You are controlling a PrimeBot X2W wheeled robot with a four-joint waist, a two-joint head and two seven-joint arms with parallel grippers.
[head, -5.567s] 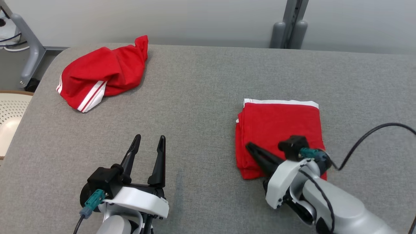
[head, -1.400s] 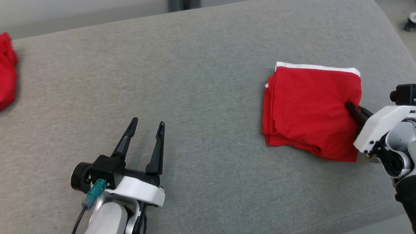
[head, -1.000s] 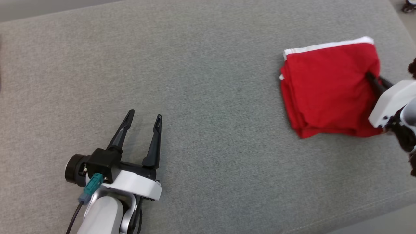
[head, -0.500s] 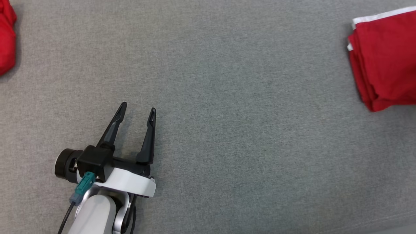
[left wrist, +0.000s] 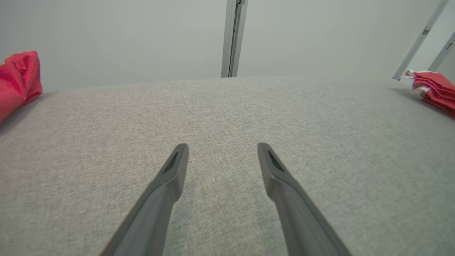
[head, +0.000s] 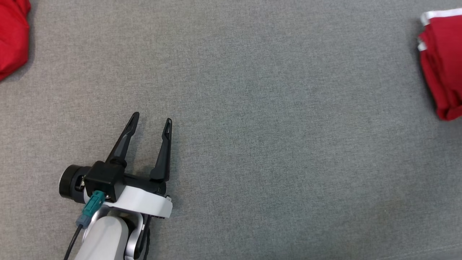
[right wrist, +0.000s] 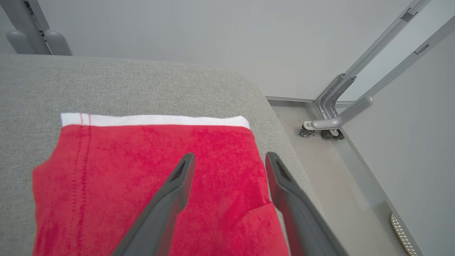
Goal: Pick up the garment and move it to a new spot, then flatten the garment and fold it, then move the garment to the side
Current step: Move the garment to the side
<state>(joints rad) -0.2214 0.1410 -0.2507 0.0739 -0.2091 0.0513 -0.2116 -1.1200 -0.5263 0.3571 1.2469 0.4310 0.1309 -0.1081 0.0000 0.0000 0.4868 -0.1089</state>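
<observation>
The folded garment (right wrist: pixel 106 170) lies straight under and ahead of the right gripper (right wrist: pixel 229 156). Its two fingers stand wide apart and grip nothing, and I cannot tell whether their tips touch the cloth. Most of the red stack spreads to the left of those fingers. Its white hem (right wrist: pixel 156 120) runs crosswise beyond the tips, and its right border sits just beside the right finger, close to the rounded edge of the table (right wrist: pixel 124 85). The left gripper (head: pixel 152 117) is also spread wide and empty over bare cloth-covered table. The folded garment is well apart on its right and a crumpled red garment (head: pixel 12 36) well apart on its left. The right arm is therefore by far the nearer. As the stack seems to be set at the side already, the coming move is probably a withdrawal. Pulling back along the fingers' own line, away from the hem, looks least likely to drag the top layer askew.
</observation>
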